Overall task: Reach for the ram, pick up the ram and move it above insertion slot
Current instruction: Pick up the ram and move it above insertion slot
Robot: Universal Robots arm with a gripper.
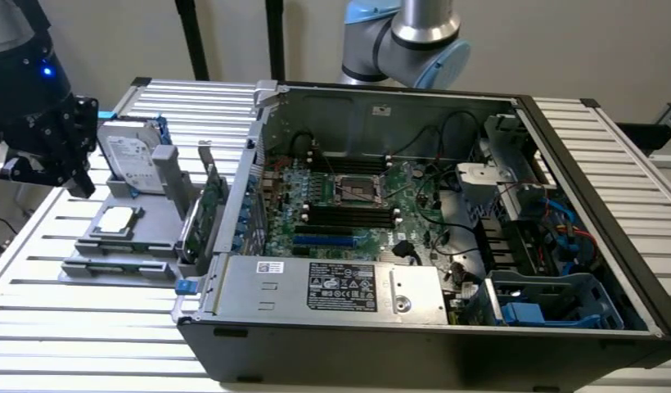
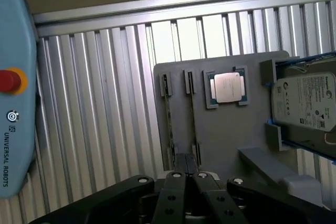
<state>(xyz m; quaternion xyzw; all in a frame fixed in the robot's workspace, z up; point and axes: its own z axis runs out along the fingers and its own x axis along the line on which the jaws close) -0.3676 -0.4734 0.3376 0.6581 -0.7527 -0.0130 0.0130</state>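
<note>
Reach step in hand: the end effector (image 2: 186, 163) hovers closed and empty over the gray tray (image 2: 231, 135) on the desk (image 2: 105, 103). The ram (image 2: 191, 124) seems to stand edge-on in a narrow slot just ahead. A grasp would call for parted fingers squared to that thin edge.

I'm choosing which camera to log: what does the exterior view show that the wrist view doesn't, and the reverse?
Exterior: the open case, its motherboard and a blue-capped arm joint. Wrist: a pendant with a red button. Both: the grey tray, hard drive, CPU and end effector.
</note>
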